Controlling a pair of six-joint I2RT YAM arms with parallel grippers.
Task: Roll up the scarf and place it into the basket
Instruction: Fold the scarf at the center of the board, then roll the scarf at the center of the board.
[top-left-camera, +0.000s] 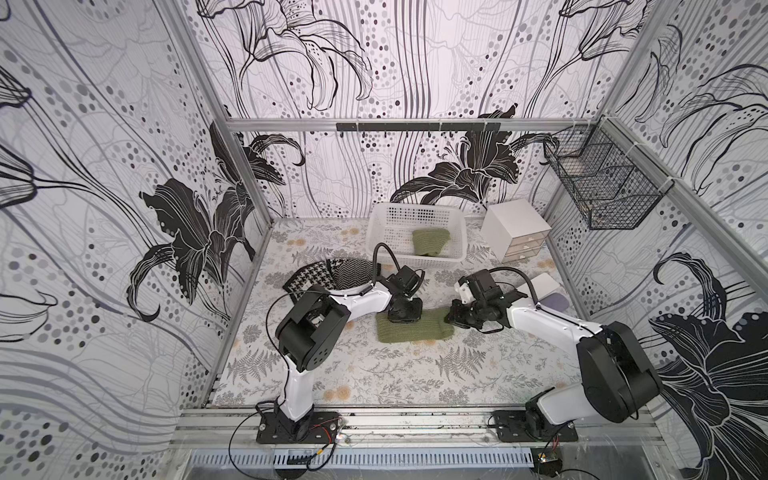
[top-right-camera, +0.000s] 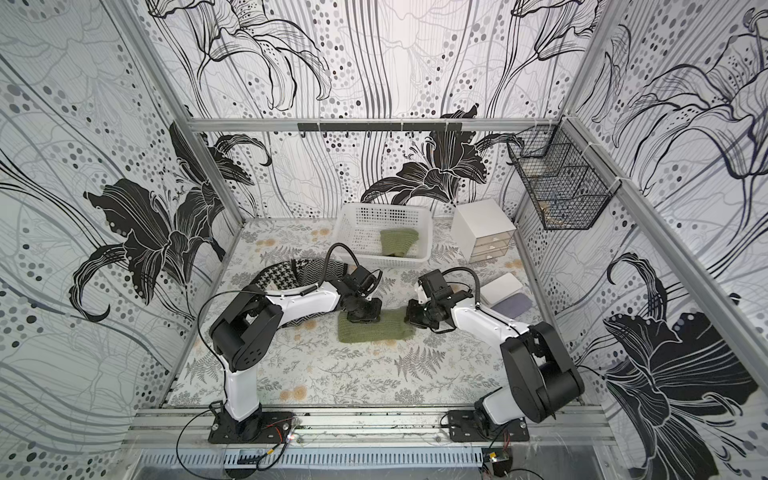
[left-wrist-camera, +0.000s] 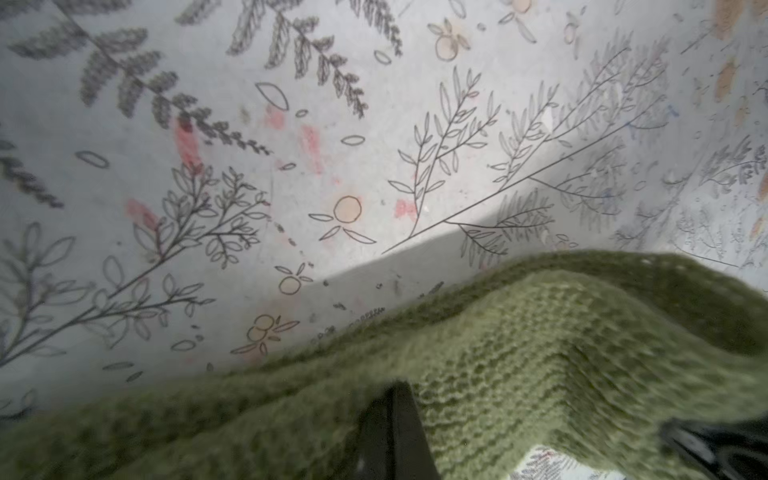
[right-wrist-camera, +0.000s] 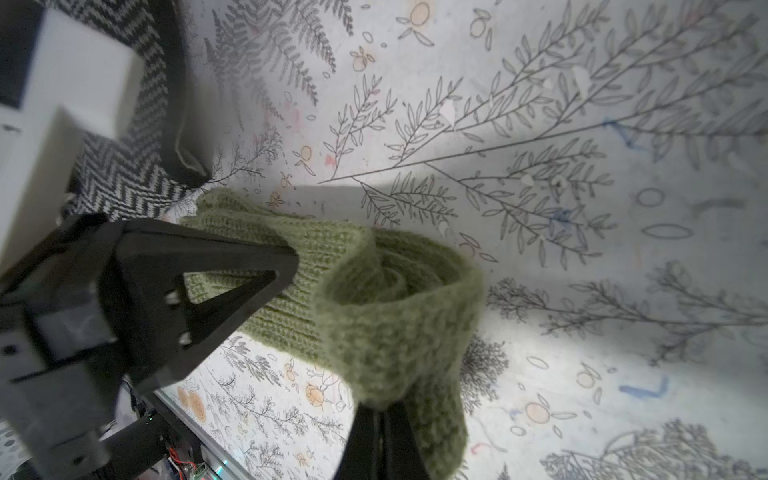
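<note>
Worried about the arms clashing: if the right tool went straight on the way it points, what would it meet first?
The green scarf it pinches, bunched right ahead of the right tool; the left tool stands close beside that line, though depth is unclear.

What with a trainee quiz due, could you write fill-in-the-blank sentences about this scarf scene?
1. The knitted scarf held by the left gripper and right gripper is ____ in colour.
2. The perforated basket holding a matching knit piece is ____ in colour.
3. The black-and-white patterned cloth lies partly under the ____ arm.
Missing words: green; white; left.
</note>
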